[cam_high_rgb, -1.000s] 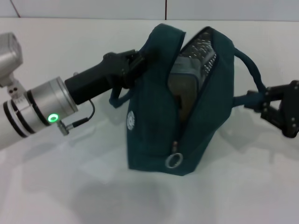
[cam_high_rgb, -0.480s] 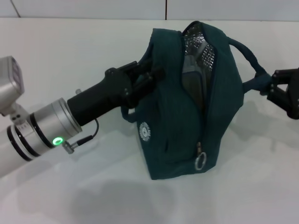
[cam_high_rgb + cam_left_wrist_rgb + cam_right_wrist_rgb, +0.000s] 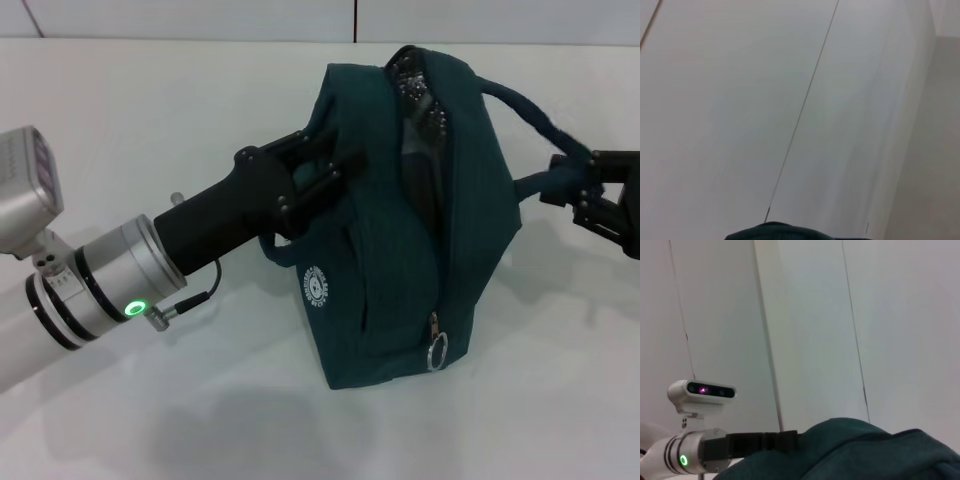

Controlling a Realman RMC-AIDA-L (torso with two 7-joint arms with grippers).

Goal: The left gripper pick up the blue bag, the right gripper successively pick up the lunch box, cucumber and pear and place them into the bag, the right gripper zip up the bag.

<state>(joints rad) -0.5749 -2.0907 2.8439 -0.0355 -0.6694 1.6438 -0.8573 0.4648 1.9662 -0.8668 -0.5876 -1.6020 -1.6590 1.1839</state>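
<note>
lighting: bright, even, overhead. shadows: soft, faint, on tabletop [image 3: 200,420] beneath blue bag [image 3: 400,260]. focus: head view slightly soft; wrist views hazy, low contrast.

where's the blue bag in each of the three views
Head view: the blue bag stands mid-picture, between the two grippers.
Left wrist view: only a dark sliver at the bottom edge.
Right wrist view: its fabric fills the lower right.
Shared landmark: the left gripper, at the bag in head and right wrist views.
</note>
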